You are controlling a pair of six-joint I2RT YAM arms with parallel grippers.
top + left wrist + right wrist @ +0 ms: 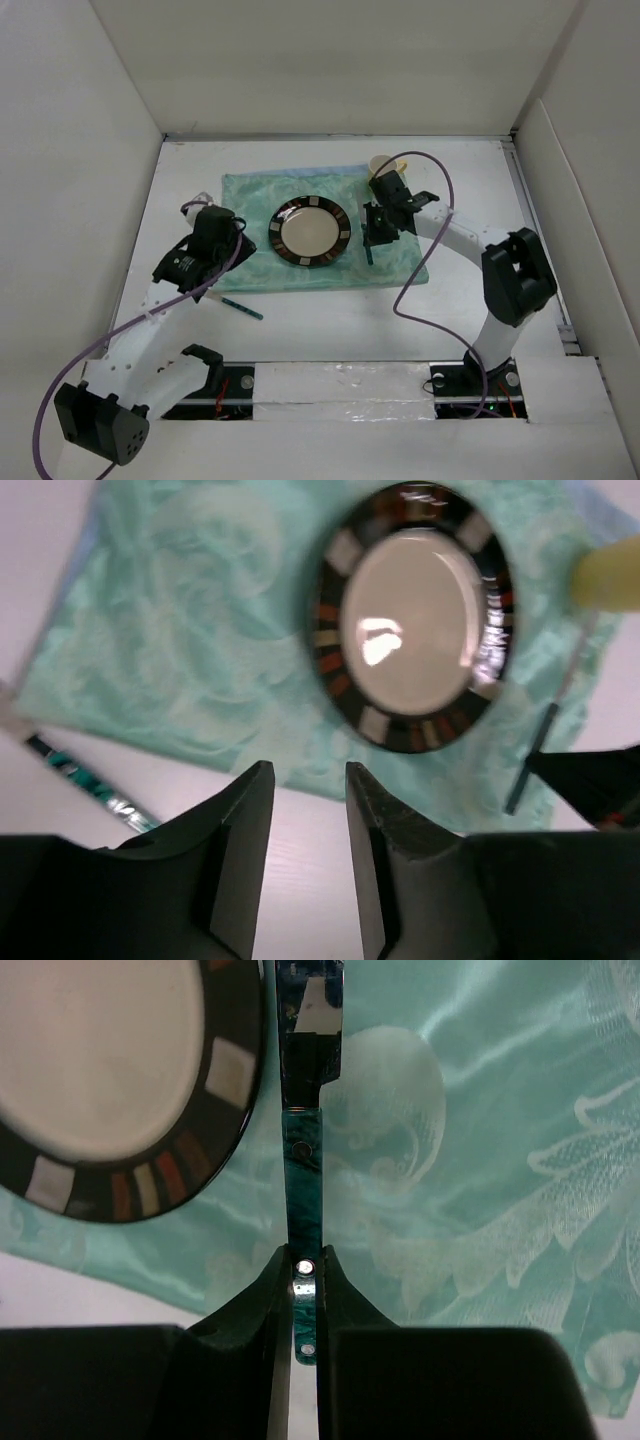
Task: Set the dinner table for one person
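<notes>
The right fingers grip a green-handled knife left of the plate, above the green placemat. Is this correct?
No. The right fingers grip the green-handled knife right of the plate, above the green placemat; the top external view shows it.

Left hand (308, 772) parted, empty; plate (415, 620) ahead on green placemat (200, 630).

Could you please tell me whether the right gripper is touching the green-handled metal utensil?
Touching. The right wrist view shows the right gripper pinching the green-handled metal utensil by its handle.
</notes>
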